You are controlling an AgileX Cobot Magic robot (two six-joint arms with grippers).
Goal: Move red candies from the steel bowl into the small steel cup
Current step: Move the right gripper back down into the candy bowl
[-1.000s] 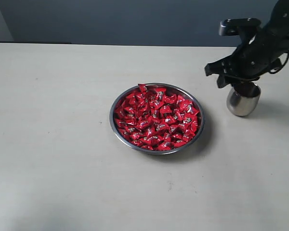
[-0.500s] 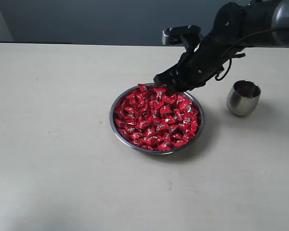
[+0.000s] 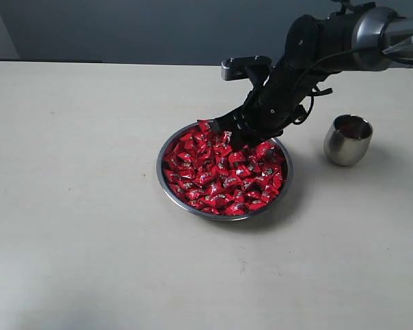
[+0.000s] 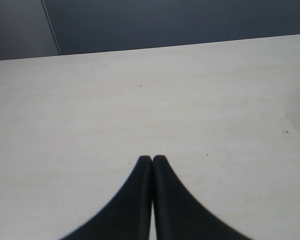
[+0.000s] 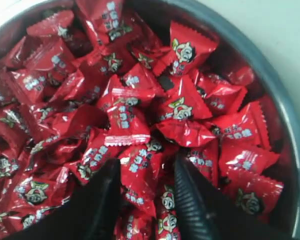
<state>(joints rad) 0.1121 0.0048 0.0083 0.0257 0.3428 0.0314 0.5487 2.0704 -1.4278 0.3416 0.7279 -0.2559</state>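
the steel bowl [image 3: 159, 167] sits on the pale bench [image 3: 76, 220], heaped with red candies [image 3: 220, 177] that cover it from rim to rim. the small steel cup [image 3: 347, 141] stands upright on the bench beside the bowl, on the side from which the right arm reaches in. it stands clear of the bowl's rim and does not touch it. the cup's inside looks dark, and whether any candy lies in it cannot be told.

the right pincer [image 3: 225, 130] is over the bowl's edge farthest from the exterior camera, its tips still above the candy heap just inside the rim. the right wrist view shows its two dark ribbed fingers [image 5: 190, 200] parted by a narrow gap. they are still above the wrappers with red candies seen below the gap between them. the fingers have not closed on any candy, and the wrappers below them lie crumpled and overlapping up to the bowl's curved steel wall.

the left pincer [image 4: 152, 161] is pressed together, finger against finger with nothing between, above bare bench. where it lies relative to the bowl cannot be told.
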